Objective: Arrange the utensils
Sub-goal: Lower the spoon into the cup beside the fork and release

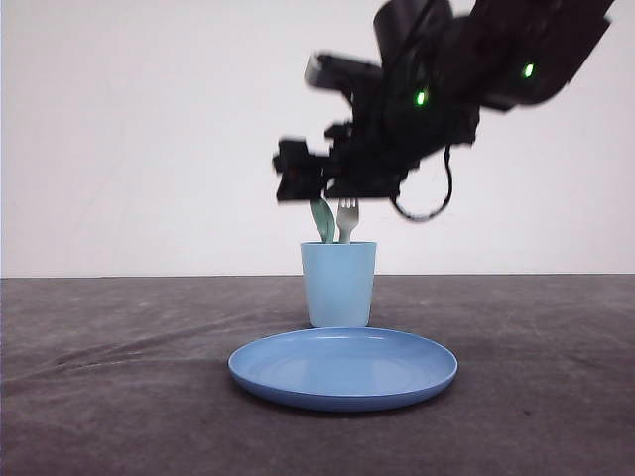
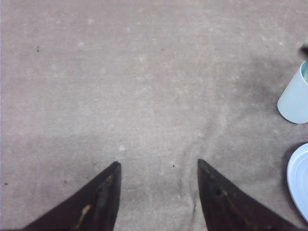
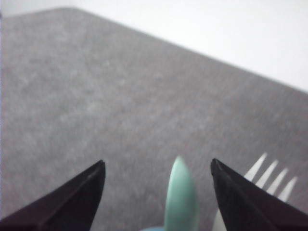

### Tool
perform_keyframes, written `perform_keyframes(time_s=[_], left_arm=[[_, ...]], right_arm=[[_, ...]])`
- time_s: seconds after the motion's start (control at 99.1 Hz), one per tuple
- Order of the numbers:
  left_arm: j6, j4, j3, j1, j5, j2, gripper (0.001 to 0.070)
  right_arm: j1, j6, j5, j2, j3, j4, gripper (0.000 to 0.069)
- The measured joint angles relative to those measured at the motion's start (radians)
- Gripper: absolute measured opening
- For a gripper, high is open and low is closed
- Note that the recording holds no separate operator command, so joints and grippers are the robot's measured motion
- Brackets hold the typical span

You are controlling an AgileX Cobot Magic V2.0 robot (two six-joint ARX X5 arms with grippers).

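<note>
A: What sits between the two dark fingers?

B: The mint-green spoon, its bowl pointing up in the gap of the right end effector. The fingers stand wide apart, and neither one touches the spoon.

A: And the fork?

B: The white fork shows its four tines just past the finger on the other side, partly hidden behind it. It's blurred, but the tines read clearly.

A: Anything under the spoon?

B: A sliver of light blue at the picture's edge, the rim of a cup, I think; too little shows to be sure.

A: Behind all that?

B: The grey desk, soft and cloth-like, running to a pale wall.
</note>
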Motion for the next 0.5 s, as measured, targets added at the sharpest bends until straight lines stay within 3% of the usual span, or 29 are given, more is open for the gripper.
perform_keyframes(time_s=[0.182, 0.504], left_arm=[[0.000, 0.000, 0.000, 0.000, 0.000, 0.000, 0.0300], [0.000, 0.001, 0.000, 0.000, 0.000, 0.000, 0.0300]], right_arm=[[0.000, 0.000, 0.000, -0.127, 0.000, -0.064, 0.0442], [-0.017, 0.000, 0.000, -0.389, 0.000, -0.432, 0.0442]])
